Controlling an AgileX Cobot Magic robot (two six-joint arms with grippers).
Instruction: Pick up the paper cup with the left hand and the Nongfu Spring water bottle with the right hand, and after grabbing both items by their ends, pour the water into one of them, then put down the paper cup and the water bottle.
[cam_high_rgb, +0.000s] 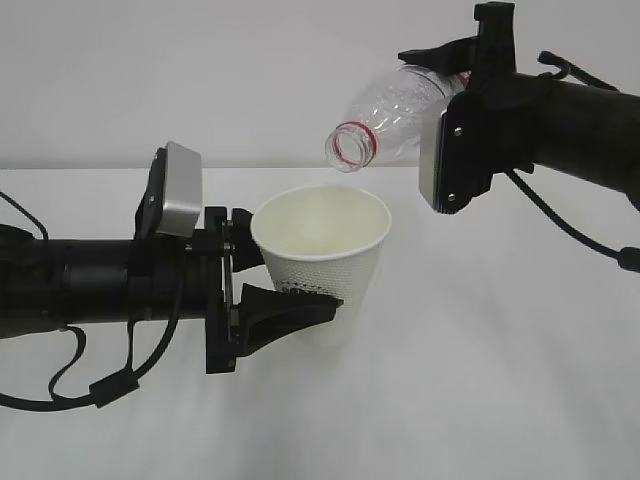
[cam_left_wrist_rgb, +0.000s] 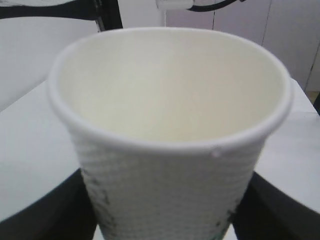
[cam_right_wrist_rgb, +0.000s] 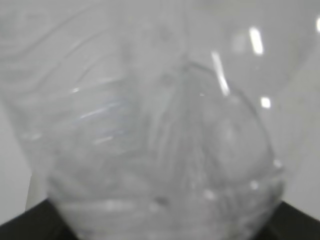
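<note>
Left hand (cam_high_rgb: 285, 290) jaws pinch paper cup (cam_high_rgb: 322, 255) low on wall, cup upright. Right hand (cam_high_rgb: 455, 70) jaws clamp Nongfu Spring water bottle (cam_high_rgb: 395, 120), tilted, open mouth just above cup rim.

The view is filled by the Nongfu Spring water bottle (cam_right_wrist_rgb: 165, 135), seen blurred at close range. Its clear, ribbed plastic is marked by white glints at upper right. Dark shapes are seen at both lower corners.
</note>
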